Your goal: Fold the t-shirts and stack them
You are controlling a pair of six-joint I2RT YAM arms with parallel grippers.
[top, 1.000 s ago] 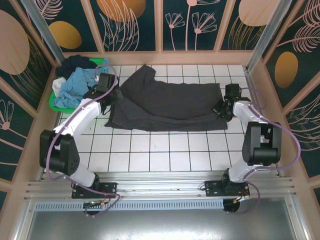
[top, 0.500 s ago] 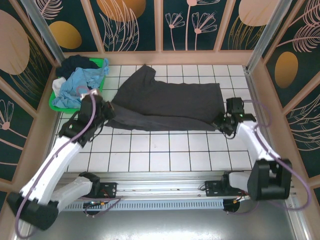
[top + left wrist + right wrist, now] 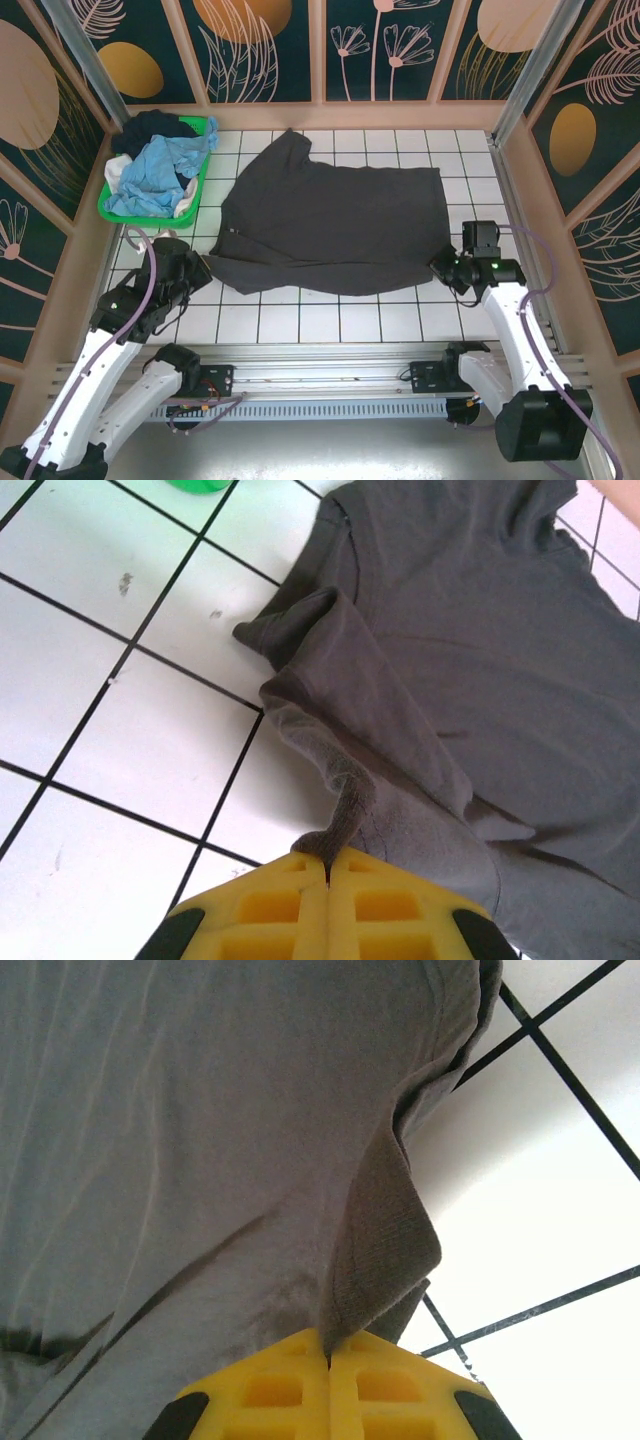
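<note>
**A:** From above, where does the work stand?

**B:** The grey shirt lies spread across the middle of the table, with one sleeve poking out toward eleven o'clock. The left gripper sits at the shirt's eight o'clock corner and the right gripper at its four o'clock corner. The other shirts, a light blue one and a navy one among them, lie bunched in the green basket at ten o'clock.

**A:** And the left wrist camera?

**B:** The left gripper has its jaws together, clamped on a twisted tail of the grey shirt. The cloth fans away toward one o'clock, with a rumpled double layer just above the pinch.

**A:** The right wrist?

**B:** Much the same. The right gripper is pressed closed on a folded flap of the grey shirt. The rest of the shirt runs off toward eleven o'clock, with bare table at three.

**A:** So which step is this?

**B:** I'd judge it's the laying-out of the first shirt, with both near corners held. No fold is made and nothing is stacked.

**A:** What does the next move need?

**B:** Probably an even pull from both arms toward six o'clock, so the creased near edge goes flat, and then a clean release. Uneven tension could drag the shirt askew.
</note>
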